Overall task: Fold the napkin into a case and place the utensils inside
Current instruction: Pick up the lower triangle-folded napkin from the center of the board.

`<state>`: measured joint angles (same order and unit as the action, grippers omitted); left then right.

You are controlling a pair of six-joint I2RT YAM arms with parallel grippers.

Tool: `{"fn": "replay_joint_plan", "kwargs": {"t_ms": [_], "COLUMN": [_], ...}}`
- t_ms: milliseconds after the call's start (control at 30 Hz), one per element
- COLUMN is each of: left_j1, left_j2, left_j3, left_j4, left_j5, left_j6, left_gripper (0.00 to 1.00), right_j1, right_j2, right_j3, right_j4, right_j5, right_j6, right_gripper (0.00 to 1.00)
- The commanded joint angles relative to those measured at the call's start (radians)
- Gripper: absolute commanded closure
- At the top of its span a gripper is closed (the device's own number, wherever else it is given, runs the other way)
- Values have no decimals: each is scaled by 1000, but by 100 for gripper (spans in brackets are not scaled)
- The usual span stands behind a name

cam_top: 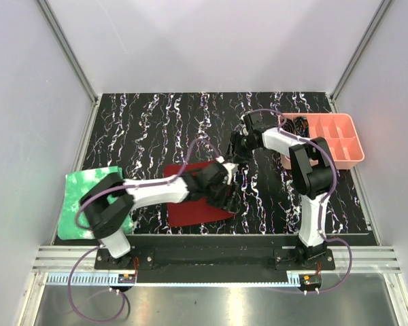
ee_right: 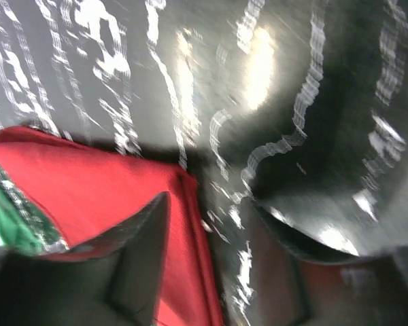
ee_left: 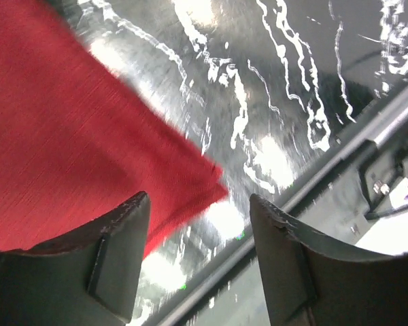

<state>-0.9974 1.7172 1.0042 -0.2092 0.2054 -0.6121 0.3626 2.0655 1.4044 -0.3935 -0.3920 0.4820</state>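
Desk (cam_top: 156,129): napkin (cam_top: 190,212) lies flat by the near edge, left of centre. It's broad, not yet a strip, so this looks like the folding step. Utensils not visible. Left gripper (cam_top: 226,195) is wide open and empty over the napkin's near-right corner. Right gripper (cam_top: 238,153) is open and empty, just beside its far-right corner. Next, probably: both pinch the right edge and carry it left.

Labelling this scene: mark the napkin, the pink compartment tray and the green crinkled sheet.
napkin (cam_top: 194,212): top external view, bare near part of the cloth.
pink compartment tray (cam_top: 343,146): top external view, a bare compartment floor.
green crinkled sheet (cam_top: 73,197): top external view, its left part.
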Motion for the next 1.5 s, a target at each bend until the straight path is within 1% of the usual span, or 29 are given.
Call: {"fn": "replay_joint_plan", "kwargs": {"t_ms": [0,33,67,100,133,167,200,233,267,300,333,367,400,500,600,633,667,700,767,800,833,867,900,1000,1133,1267,1367,1433,1467], "left_j1": [146,189,277,319,394,434,468,527,554,577,617,634,649,703,735,747,753,760,766,766,766,766,766,764,766,772,786,790,793], "left_j2": [-206,-226,-240,-252,-249,-242,-211,-193,-174,-130,-113,-96,-84,-42,-13,5,24,56,56,24,4,-22,-63,-119,-142,-75,-16,14,36], "left_j3": [-45,-76,-88,-95,-93,-88,-81,-76,-70,-55,-44,-39,-35,-32,-33,-20,-7,7,17,16,14,14,20,28,-1,-33,-24,-10,-1], "left_j4": [-38,-32,-22,0,5,16,28,33,43,42,28,28,31,-1,-5,-7,-19,-45,-48,-53,-58,-61,-73,-105,-108,-98,-99,-127,-137], "left_j5": [37,52,75,86,91,109,121,132,140,141,131,135,137,80,31,23,5,8,12,2,-4,6,12,31,29,8,5,-30,-40], "left_j6": [-12,-26,-35,-46,-54,-69,-80,-90,-101,-101,-101,-101,-100,-95,-83,-75,-69,-66,-66,-64,-63,-57,-54,-51,-57,-63,-66,-60,-55], "left_gripper": [37,39,41,47,51,56,62,66,69,72,75,76,76,78,78,78,78,80,80,80,79,78,77,71,69,70,72,72,73], "right_j1": [-7,-5,-1,16,31,51,91,108,122,134,139,139,141,138,122,116,110,108,108,108,108,108,108,113,125,124,124,124,124], "right_j2": [-152,-181,-212,-272,-301,-350,-370,-387,-422,-438,-455,-476,-481,-475,-450,-437,-426,-438,-479,-513,-527,-553,-565,-608,-617,-542,-504,-501,-502], "right_j3": [-59,-91,-169,-208,-244,-322,-355,-384,-445,-479,-514,-580,-602,-701,-765,-777,-785,-785,-771,-760,-748,-719,-711,-687,-670,-671,-690,-702,-702], "right_j4": [-171,-157,-142,-122,-76,-43,20,50,82,160,206,246,277,306,303,306,312,311,259,227,152,119,101,90,139,168,177,165,135], "right_j5": [76,35,6,-25,-83,-120,-158,-215,-235,-278,-301,-318,-321,-317,-262,-255,-275,-277,-196,-167,-119,-108,-110,-184,-212,-162,-130,-95,-47], "right_j6": [-99,-82,-74,-48,-33,-14,18,38,61,108,136,157,168,158,136,129,116,118,130,116,101,89,78,99,139,139,147,144,136], "right_gripper": [35,34,33,32,33,37,41,47,65,74,79,81,84,88,89,89,92,92,91,91,91,91,90,86,82,81,81,81,81]}}
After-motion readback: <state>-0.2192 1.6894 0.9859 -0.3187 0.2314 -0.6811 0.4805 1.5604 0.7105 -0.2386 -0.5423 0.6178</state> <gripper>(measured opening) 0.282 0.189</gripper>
